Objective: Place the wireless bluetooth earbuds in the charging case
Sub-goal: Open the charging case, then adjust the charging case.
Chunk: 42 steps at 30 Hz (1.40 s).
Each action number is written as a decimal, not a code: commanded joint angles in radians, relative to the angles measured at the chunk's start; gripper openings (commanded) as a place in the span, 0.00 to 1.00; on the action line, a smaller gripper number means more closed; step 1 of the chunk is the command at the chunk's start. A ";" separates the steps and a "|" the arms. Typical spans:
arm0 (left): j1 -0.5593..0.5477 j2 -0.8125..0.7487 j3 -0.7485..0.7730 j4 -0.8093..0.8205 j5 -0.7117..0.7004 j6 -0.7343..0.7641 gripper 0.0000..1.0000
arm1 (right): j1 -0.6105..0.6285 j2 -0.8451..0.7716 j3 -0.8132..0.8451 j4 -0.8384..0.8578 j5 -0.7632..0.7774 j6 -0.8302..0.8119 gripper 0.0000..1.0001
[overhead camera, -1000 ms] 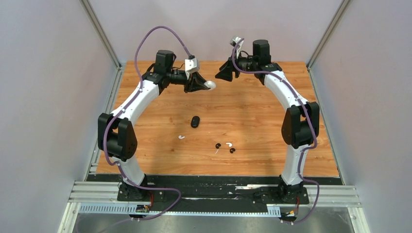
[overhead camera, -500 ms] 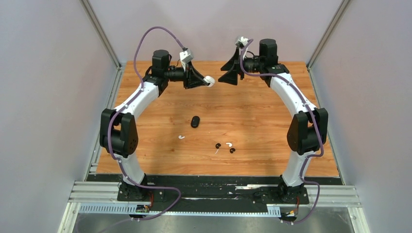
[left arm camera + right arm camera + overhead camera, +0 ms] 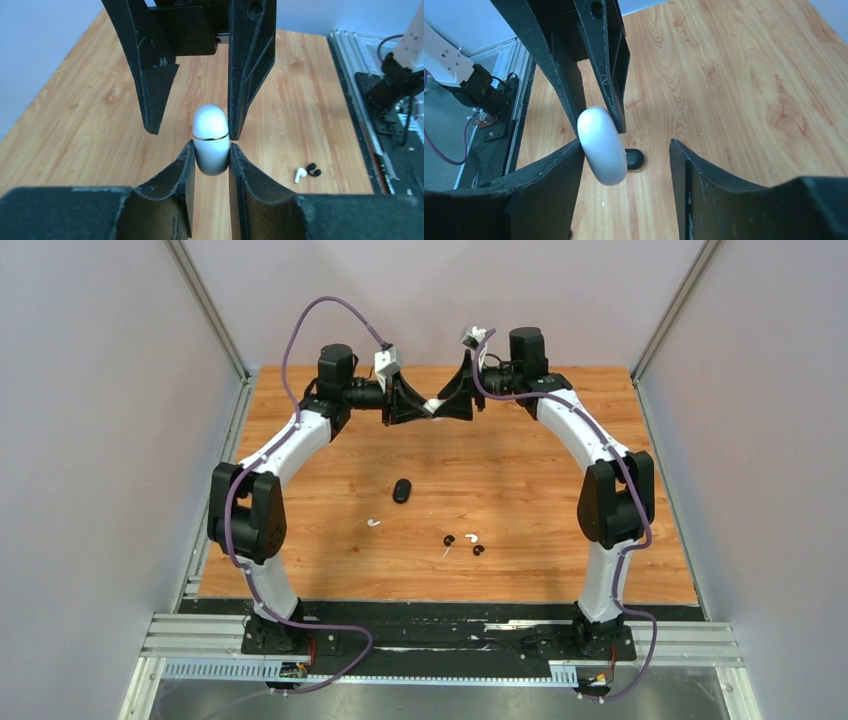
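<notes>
None of four seated yet. Clamped between the fingers of the left gripper (image 3: pixel 211 150): white charging case (image 3: pixel 211 131), lid end pointing away, seam looking closed. Straddling that lid end, the right gripper (image 3: pixel 624 148), jaws parted, one finger (image 3: pixel 559 165) against the case, the other well apart from it; no grip there yet.

Well below both grippers, loose on the wooden table (image 3: pixel 560 470): white earbud (image 3: pixel 373 523) toward the left gripper's side; black earbud (image 3: pixel 448 539), second white earbud (image 3: pixel 470 537) and second black earbud (image 3: pixel 479 549) clustered close together, more toward the right gripper's side. Between the grippers and those buds, also on the table, black case (image 3: pixel 401 490), too small to tell whether open.

Judging by this: barely begun. Likely left to do: open the white lid, steady or set down the case, pick and seat the white pair, then do likewise with the black case and black pair.
</notes>
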<state>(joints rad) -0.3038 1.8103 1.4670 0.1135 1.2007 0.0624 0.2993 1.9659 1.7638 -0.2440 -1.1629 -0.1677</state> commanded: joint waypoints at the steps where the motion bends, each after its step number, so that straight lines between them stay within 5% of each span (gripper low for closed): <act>1: -0.011 -0.033 0.048 -0.099 0.043 0.170 0.00 | -0.017 0.018 0.098 0.017 0.024 -0.027 0.59; 17: -0.018 -0.004 0.109 -0.252 0.036 0.279 0.00 | -0.049 0.016 0.109 0.015 0.061 -0.029 0.52; 35: -0.018 -0.008 0.048 0.043 0.004 0.022 0.00 | -0.041 -0.015 0.046 0.008 0.029 -0.041 0.46; 42: -0.018 -0.010 0.041 0.062 0.009 0.027 0.00 | -0.035 -0.009 0.055 0.006 -0.012 -0.036 0.29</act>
<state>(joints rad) -0.3172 1.8107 1.5036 0.1028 1.1725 0.1143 0.2562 1.9900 1.8126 -0.2680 -1.1450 -0.1844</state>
